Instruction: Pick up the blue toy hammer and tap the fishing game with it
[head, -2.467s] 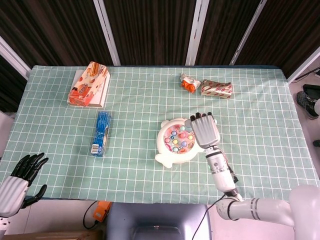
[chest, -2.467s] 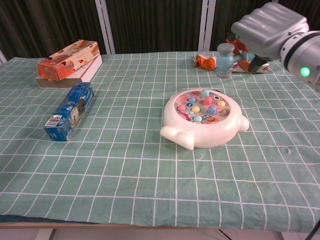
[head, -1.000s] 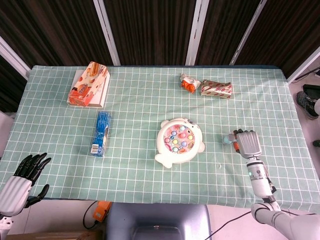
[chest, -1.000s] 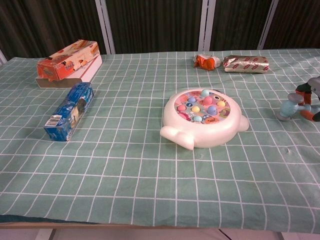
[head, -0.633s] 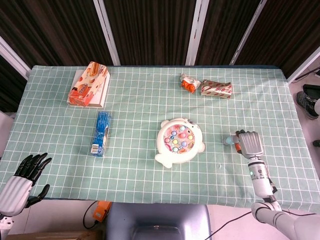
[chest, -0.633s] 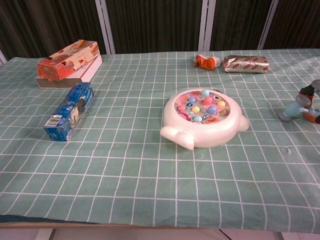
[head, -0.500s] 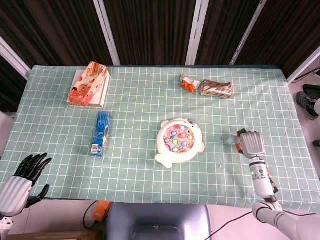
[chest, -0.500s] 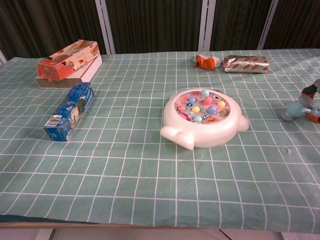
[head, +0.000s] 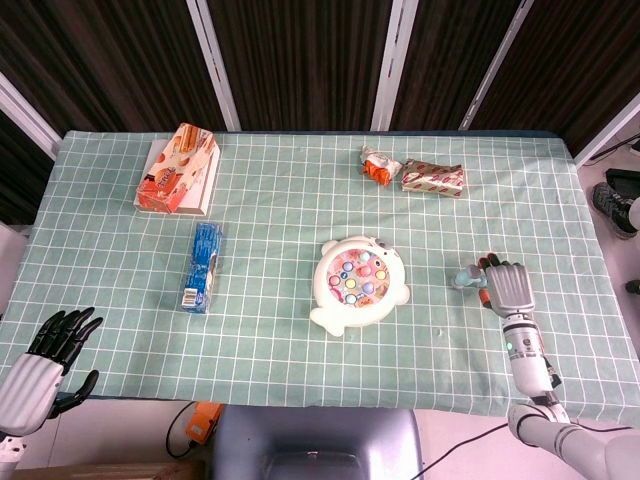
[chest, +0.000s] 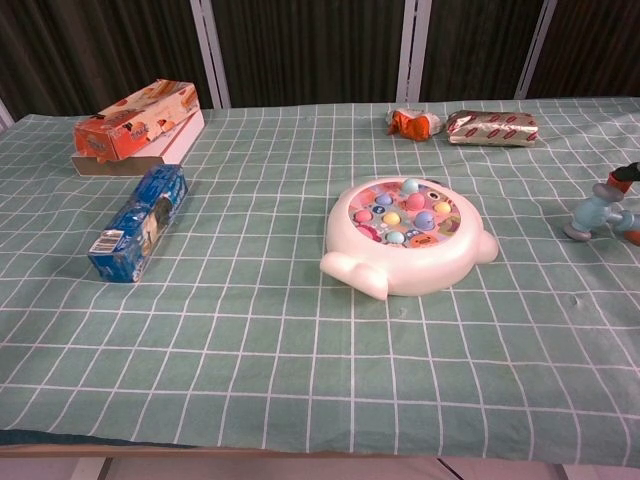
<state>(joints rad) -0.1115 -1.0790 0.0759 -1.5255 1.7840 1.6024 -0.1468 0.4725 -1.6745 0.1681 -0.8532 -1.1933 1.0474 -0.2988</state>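
A: What takes up the most room?

B: The desk (head: 300, 190), under a green cloth with a white grid. On it the white fishing game (head: 360, 283) sits a little right of centre, its round top studded with coloured pieces.

A: And further back?

B: At the far left an orange carton (head: 180, 167) lies on a flat white box. Nearer, on the left side, a blue packet (head: 203, 266) lies lengthwise. At the far right of centre are a silver-and-red wrapped packet (head: 433, 177) and, just beside it, a small orange-and-white wrapped snack (head: 376, 165).

A: Where is the blue toy hammer?

B: The blue toy hammer (chest: 594, 216) is on the cloth well to the right of the fishing game, its pale blue head pointing towards the game. Its handle runs under the right robot hand (head: 507, 286).

A: Is that robot hand grasping it?

B: No. From overhead its fingers lie over the handle end, but they have opened and let go of it, and the chest view cuts it off at the frame edge.

A: The left robot hand?

B: The left robot hand (head: 45, 358) hangs off the near left corner of the desk, released, dark fingers spread, holding nothing.
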